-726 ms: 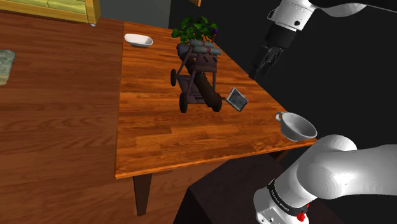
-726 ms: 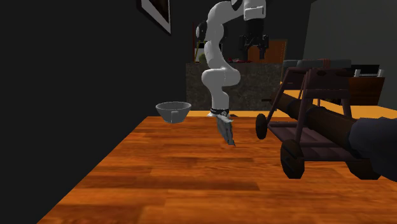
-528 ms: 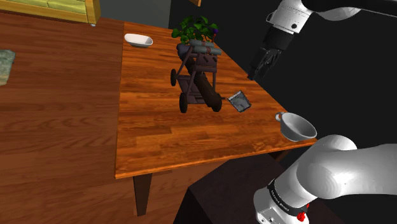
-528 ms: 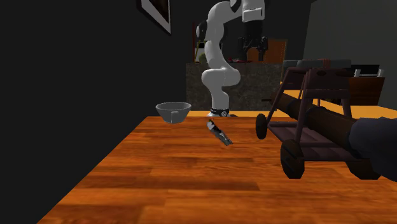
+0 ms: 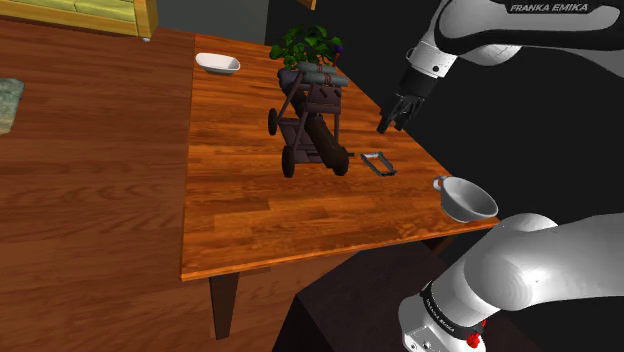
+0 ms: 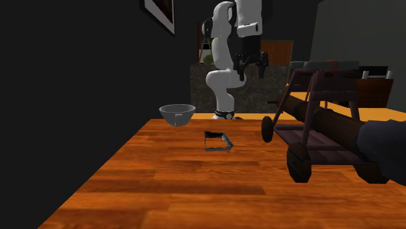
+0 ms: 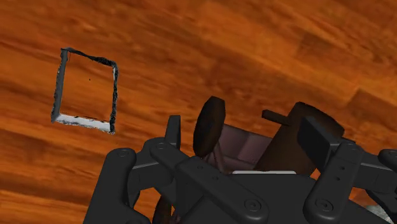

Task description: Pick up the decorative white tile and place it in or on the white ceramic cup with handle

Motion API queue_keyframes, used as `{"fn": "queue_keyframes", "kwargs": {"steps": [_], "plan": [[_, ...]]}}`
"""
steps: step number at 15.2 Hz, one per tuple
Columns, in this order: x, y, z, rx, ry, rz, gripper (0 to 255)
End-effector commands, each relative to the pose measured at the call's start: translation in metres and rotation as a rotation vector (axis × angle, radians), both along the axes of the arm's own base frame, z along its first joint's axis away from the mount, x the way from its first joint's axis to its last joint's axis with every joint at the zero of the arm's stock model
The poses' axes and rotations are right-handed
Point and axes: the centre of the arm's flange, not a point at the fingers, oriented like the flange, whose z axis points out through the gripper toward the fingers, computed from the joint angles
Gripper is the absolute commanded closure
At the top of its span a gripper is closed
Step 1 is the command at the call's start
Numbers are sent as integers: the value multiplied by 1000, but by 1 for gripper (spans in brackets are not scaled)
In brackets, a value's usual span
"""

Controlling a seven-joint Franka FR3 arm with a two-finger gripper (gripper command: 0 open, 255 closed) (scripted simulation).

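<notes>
Since the earlier frames the tile (image 5: 377, 162) has gone from leaning on an edge to lying flat on the table (image 5: 240, 205). The gripper (image 5: 386, 124) has come lower, toward the shoulder view's left. It hangs in the air with its fingers (image 7: 173, 132) spread apart and nothing between them. In the wrist view the tile (image 7: 86, 91) is off to one side of the gripper (image 7: 245, 130). There it looks like a thin square outline, pale along one edge.

The tile (image 6: 218, 141) rests just beside the dark wooden cart (image 5: 312, 125), apart from the gripper (image 6: 250, 65) above. The white cup (image 5: 468, 198) stands upright at the table corner near the stand (image 5: 350, 300), handle toward the tile, with nothing in it. At the far corner sits a shallow white dish (image 5: 217, 64), also bare inside. A leafy plant (image 5: 310, 45) stands behind the cart.

The table is glossy orange-brown planks on a darker wood floor (image 5: 90, 200). A yellow cabinet (image 5: 80, 15) stands at the far side, and a framed picture (image 6: 161, 13) hangs on the dark wall (image 6: 78, 97).
</notes>
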Motion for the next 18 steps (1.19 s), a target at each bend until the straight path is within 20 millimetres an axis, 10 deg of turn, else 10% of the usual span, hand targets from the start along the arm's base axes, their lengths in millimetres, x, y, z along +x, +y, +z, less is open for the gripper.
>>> {"fn": "queue_keyframes", "kwargs": {"steps": [1,15,18], "plan": [[11,-20,-16,5,-8,-19,0],[83,-145,-132,46,-55,-145,0],[84,-145,-143,46,-55,-147,0]]}}
